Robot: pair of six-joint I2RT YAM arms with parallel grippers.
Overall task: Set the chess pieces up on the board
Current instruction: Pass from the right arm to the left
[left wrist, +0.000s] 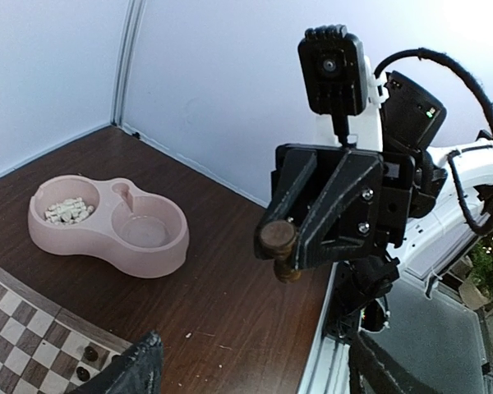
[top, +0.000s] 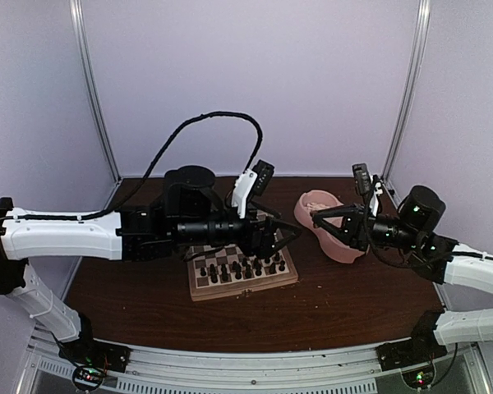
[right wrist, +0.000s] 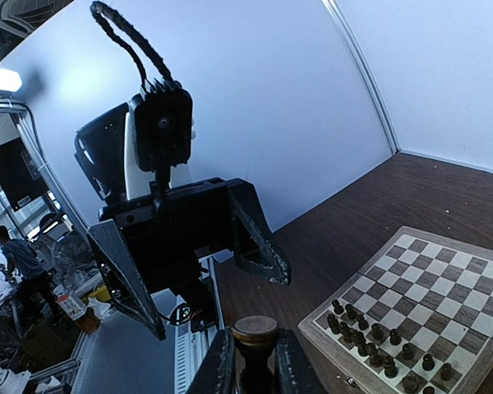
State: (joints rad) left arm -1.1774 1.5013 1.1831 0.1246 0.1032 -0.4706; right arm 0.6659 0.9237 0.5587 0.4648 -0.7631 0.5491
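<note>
My right gripper [right wrist: 255, 369] is shut on a dark brown chess piece [right wrist: 255, 332], held in the air with its round base toward the left arm. The left wrist view shows that piece [left wrist: 277, 238] between the right gripper's [left wrist: 284, 261] jaws. My left gripper [top: 286, 238] stands open right in front of it, fingers spread and nothing between them; one finger [right wrist: 261, 238] shows wide of the other. The board [top: 242, 289] lies below the left arm, with several dark chess pieces [top: 242, 267] along its near rows. These dark pieces [right wrist: 378, 341] also show in the right wrist view.
A pink double bowl [top: 333, 238] sits right of the board, under the right gripper. One compartment holds several cream-white pieces [left wrist: 68, 211]; the other [left wrist: 145, 231] looks empty. White walls and metal posts enclose the dark wooden table [top: 345, 304].
</note>
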